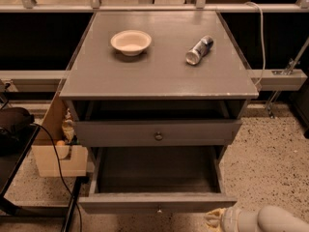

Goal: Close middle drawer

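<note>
The middle drawer (pixel 157 201) is pulled far out of the grey cabinet (pixel 159 81). Its low flat front faces me at the bottom of the view, with a small round knob (pixel 158 210) at its lower edge, and its inside looks dark and bare. Above it, the taller-fronted top drawer (pixel 157 132) with a bigger knob (pixel 158 136) stands slightly out. The lowest drawer is hidden. My gripper (pixel 215 219) is at the bottom right, just below the right end of the middle drawer's front, with the white arm (pixel 273 220) behind it.
A white bowl (pixel 131 41) and a can (pixel 199 50) lying on its side rest on the cabinet top. A cardboard box (pixel 54 151), a black cable (pixel 58 168) and a dark object (pixel 14 127) are at the left. Speckled floor (pixel 270 163) lies to the right.
</note>
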Available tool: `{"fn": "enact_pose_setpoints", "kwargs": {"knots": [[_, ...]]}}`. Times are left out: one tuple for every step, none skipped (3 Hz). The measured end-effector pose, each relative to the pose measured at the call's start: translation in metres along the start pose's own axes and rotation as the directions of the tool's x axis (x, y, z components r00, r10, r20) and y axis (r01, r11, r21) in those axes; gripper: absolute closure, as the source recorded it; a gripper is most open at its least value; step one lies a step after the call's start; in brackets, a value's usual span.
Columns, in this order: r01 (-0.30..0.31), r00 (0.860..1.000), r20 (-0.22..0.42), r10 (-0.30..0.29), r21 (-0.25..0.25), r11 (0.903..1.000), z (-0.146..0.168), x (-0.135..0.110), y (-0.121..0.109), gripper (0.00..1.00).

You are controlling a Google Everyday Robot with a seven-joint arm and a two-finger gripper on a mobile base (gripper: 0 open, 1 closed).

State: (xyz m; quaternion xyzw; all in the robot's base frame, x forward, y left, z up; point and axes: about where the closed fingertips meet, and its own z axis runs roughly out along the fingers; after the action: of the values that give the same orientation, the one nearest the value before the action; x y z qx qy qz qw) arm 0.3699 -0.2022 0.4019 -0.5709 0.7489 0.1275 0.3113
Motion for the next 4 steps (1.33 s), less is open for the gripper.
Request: {"fn": "enact_pose_setpoints", "kwargs": {"knots": [[0.001,1.000,0.019,-0.002,0.014,0.9999,0.011,0.000,-0.010,1.00],[0.011,0.999,0.043,-0.012,0.024,0.9996,0.021,-0.003,-0.019,1.00],[0.038,0.996,0.082,-0.041,0.029,0.9988,0.031,-0.010,-0.029,1.00],[0.058,0.993,0.103,-0.060,0.029,0.9979,0.037,-0.015,-0.034,1.00]]}}
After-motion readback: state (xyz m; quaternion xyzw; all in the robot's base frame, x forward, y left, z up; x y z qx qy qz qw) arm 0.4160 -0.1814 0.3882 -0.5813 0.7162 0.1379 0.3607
